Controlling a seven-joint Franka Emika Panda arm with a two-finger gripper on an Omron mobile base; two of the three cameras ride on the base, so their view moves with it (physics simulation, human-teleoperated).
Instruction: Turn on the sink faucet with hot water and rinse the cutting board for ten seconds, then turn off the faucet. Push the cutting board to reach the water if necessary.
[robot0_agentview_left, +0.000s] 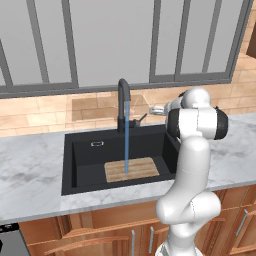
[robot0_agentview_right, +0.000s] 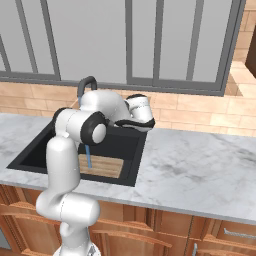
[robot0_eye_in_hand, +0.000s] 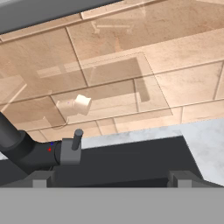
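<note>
The gripper (robot0_eye_in_hand: 112, 177) stands with its jaws spread wide. Its two dark fingertips (robot0_eye_in_hand: 40, 178) sit far apart at the bottom of the hand view, and nothing lies between them. It holds nothing and touches nothing.

In the left base view the gripper (robot0_agentview_left: 156, 109) hangs above the back rim of the sink (robot0_agentview_left: 70, 165), just to the right of the faucet (robot0_agentview_left: 123, 102). It points toward the tiled wall (robot0_agentview_left: 45, 112) behind the counter (robot0_agentview_left: 30, 170).

Ahead of the gripper and to its left in the hand view, the faucet base (robot0_eye_in_hand: 26, 151) shows as a thick dark tube. The small lever handle (robot0_eye_in_hand: 77, 139) stands up from a grey collar on that tube. The lever is near the left fingertip but apart from it.

The water (robot0_agentview_left: 127, 137) runs as a thin blue stream from the spout, straight down into the sink. It lands on the cutting board (robot0_agentview_left: 131, 169), which lies flat on the sink floor, below the gripper and to its left. In the right base view the cutting board (robot0_agentview_right: 107, 166) shows partly behind the arm, with the water (robot0_agentview_right: 89, 156) reaching its near-left part.

A small silver plate (robot0_agentview_left: 97, 144) sits on the back wall of the sink, well to the left of the gripper.
</note>
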